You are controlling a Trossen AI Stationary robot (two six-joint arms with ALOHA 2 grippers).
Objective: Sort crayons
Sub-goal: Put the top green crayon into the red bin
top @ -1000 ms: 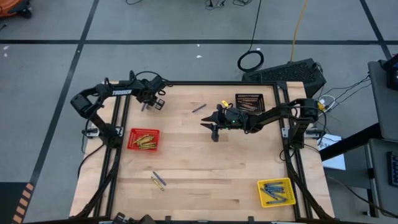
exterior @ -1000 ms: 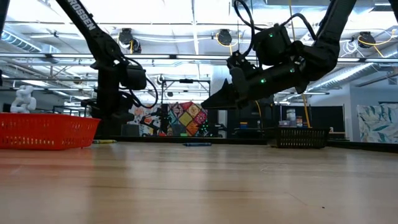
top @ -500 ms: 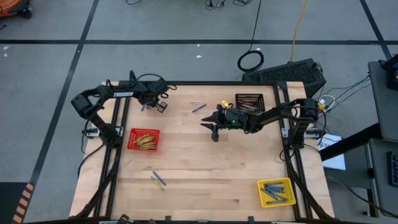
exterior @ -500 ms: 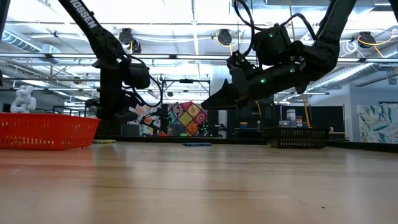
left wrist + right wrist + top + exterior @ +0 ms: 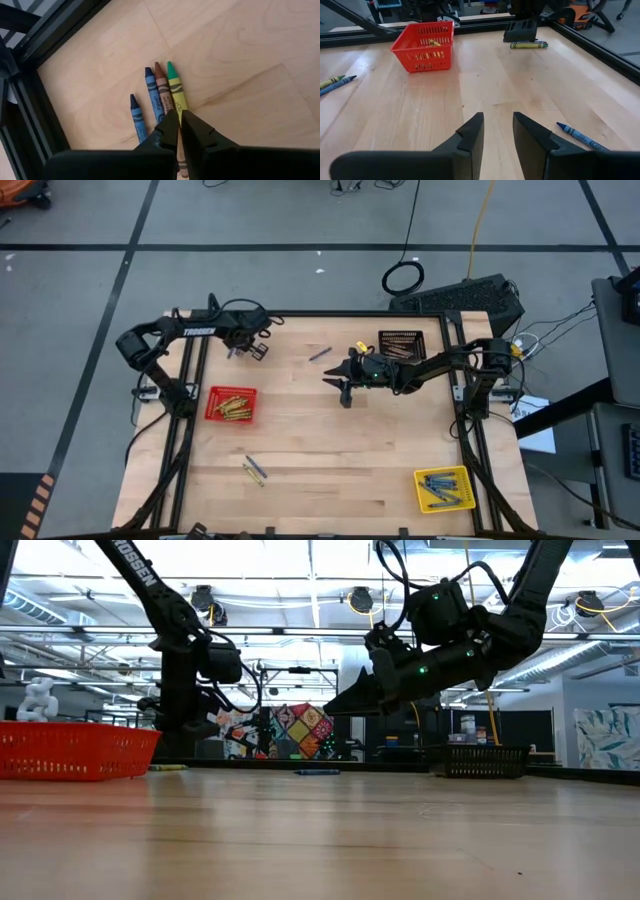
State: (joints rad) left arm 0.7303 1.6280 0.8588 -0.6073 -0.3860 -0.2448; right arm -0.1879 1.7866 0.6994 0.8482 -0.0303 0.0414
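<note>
My left gripper [image 5: 179, 122] is pinched nearly shut over the crayons [image 5: 159, 95] just ahead; right gripper [image 5: 497, 131] hangs narrowly parted, empty.

Pale wood tabletop [image 5: 330, 450] with dark frame rails along its edges. Red mesh basket [image 5: 232, 404] near the left edge; black mesh basket [image 5: 401, 342] at the far side; yellow mesh basket [image 5: 445, 489] in the near right corner. Grey floor beyond, crossed by black tape lines [image 5: 300, 248]. Coiled black cable [image 5: 403, 278] on the floor behind the tabletop.
</note>
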